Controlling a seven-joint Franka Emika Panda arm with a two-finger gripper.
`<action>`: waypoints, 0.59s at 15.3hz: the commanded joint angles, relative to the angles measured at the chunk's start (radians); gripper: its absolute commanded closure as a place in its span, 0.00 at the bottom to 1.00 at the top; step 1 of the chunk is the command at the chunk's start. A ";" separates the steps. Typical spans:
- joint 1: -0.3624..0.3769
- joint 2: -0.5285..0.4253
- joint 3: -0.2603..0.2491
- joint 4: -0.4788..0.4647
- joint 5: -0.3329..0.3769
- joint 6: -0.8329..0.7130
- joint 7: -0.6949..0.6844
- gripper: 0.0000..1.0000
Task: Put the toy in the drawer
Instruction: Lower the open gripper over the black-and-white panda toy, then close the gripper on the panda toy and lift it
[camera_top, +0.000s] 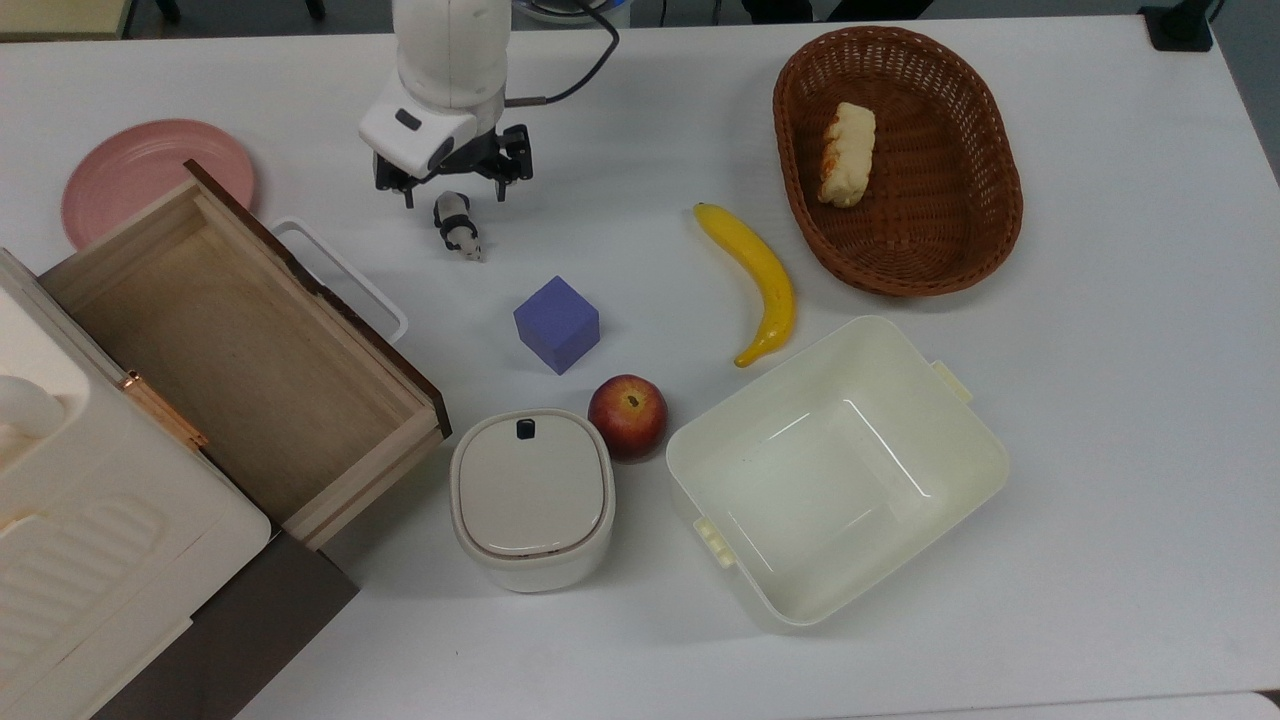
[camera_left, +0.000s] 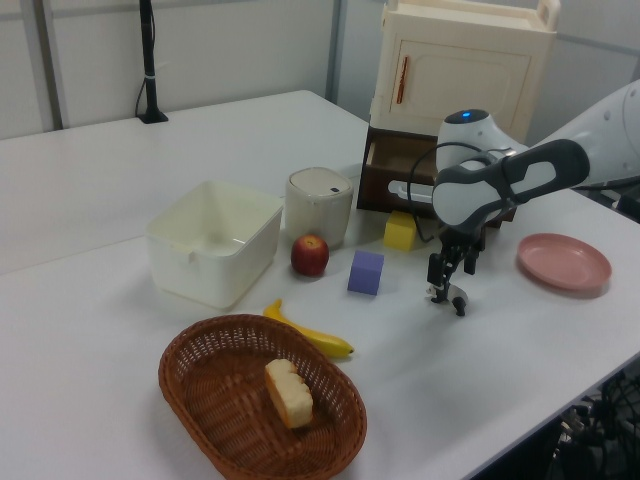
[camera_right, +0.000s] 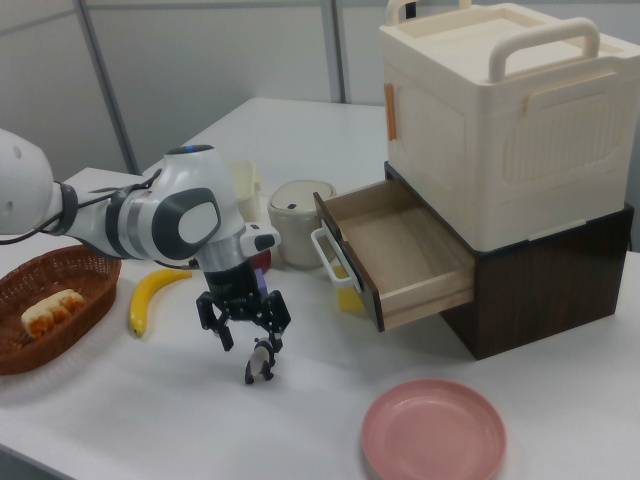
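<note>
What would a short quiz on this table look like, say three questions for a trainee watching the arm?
1. True or false: the gripper has already lifted the toy panda off the table.
2. What lies inside the wicker basket?
A. an apple
B. a piece of bread
C. a banana
3. Fill in: the wooden drawer is pulled ____ and holds nothing.

Key
1. False. The panda stands on the table, with the open fingers just above it.
2. B. The bread is in the basket; the apple and the banana lie on the table.
3. Open.
</note>
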 joint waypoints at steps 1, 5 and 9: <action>-0.004 0.054 -0.003 0.029 -0.039 0.022 0.006 0.00; -0.007 0.070 -0.003 0.036 -0.050 0.022 0.007 0.00; -0.005 0.071 -0.003 0.039 -0.051 0.022 0.010 0.48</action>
